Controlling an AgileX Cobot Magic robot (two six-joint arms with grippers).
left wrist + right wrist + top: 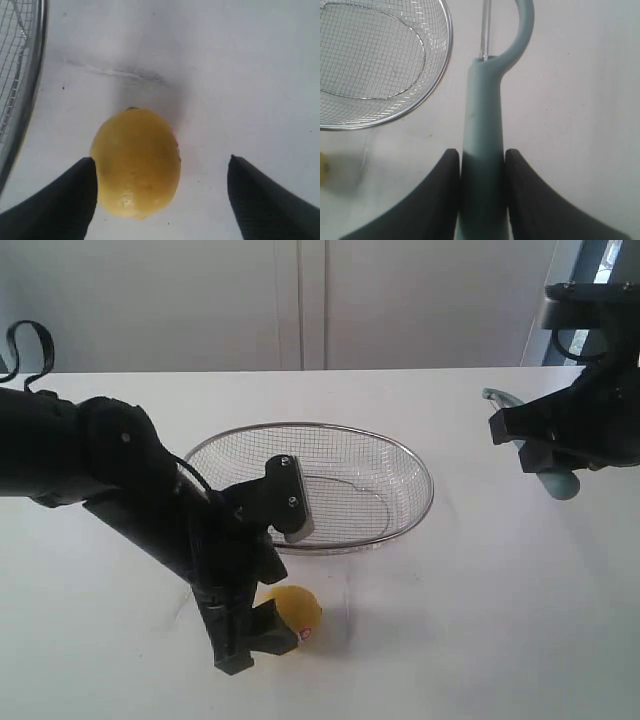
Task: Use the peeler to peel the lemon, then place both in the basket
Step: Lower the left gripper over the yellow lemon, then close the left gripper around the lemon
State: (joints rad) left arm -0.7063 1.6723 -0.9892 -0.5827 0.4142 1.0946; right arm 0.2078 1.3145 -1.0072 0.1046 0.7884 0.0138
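the lemon [295,610] sits on the white desk [500,620], not in the basket [420,475]. in the exterior view it is just outside the basket, on the side near the camera. it is yellow and has a little red sticker [307,632] low on one side.

the left hand [262,640] is down by the lemon and it is let go, with its two black fingers [55,200] spread far apart. in the left wrist view the lemon [136,162] lies between them. it is right up next to one finger and well away from the other one (i cannot tell if it really touches the near one). the hand [162,195] is not squeezing it. the basket's rim [42,50] shows at the edge of that view, near the lemon.

the right hand [560,455] is over on the right side of the desk, apart from the basket. it is squeezed tight on the peeler [560,483]. in the right wrist view both fingers [435,200] press on the dull green handle of the peeler [482,125], one on each side, and the looped top with its thin metal blade sticks out past the hand [482,165]. the basket [447,50] is beside it there, and its wire mesh has nothing in it. i cannot tell if the peeler touches the desk.
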